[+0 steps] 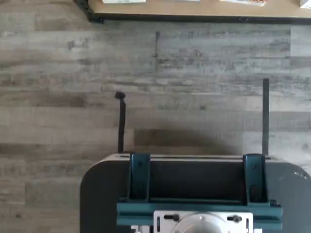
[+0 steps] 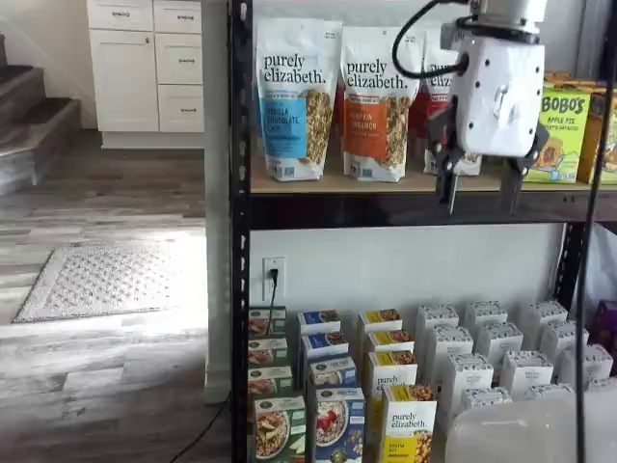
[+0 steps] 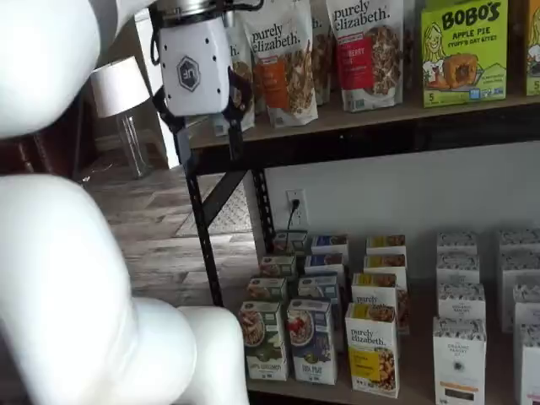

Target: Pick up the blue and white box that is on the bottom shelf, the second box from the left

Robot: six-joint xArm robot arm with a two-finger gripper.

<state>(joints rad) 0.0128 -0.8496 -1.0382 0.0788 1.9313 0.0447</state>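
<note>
You could read "purely elizabeth." on the tall granola bags (image 2: 298,96) and on the yellow-and-white carton (image 3: 373,348), and "BOBO'S APPLE PIE" on the green box (image 3: 463,49).

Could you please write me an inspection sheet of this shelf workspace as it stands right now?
Surface: the bottom shelf carries rows of small cartons.
Job's things: the blue and white box stands upright at the front of its row, untouched, between a green-and-white carton and a yellow-and-white carton.
Clutter: white cartons fill the rows beyond; granola bags stand on the wooden tier above.
Grippers: the pincer hangs up at the wooden tier, far above the box, open and empty.
Cables: a black cable loops from the pincer's body; a cord runs from the wall outlet.
Surroundings: wood floor, a rug, white cabinets.
</note>
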